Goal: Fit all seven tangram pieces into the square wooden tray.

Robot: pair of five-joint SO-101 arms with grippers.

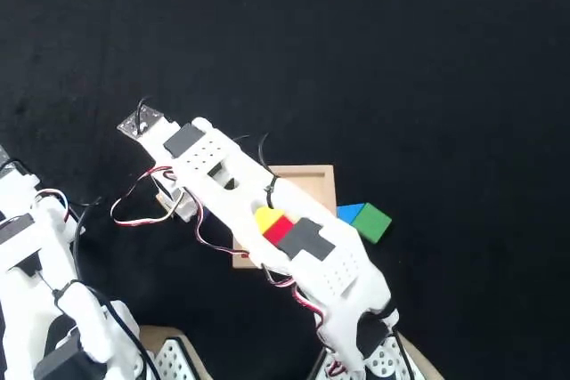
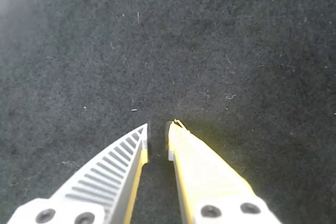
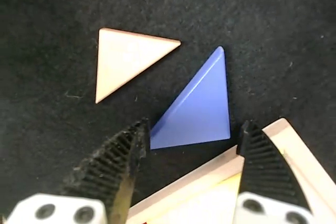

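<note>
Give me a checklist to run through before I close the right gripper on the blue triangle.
1. Right gripper open: ok, the jaws stand wide apart.
2. Blue triangle between the fingers: ok, it lies flat on the black cloth.
3. Finger height right for a grasp: cannot tell.
4. Cream triangle clear of the blue one: ok, a gap separates them.
5. Wooden tray rim clear of the fingers: cannot tell; one finger overlaps it in the right wrist view.
6. Left gripper out of the way: ok, it is over bare cloth and holds nothing.
</note>
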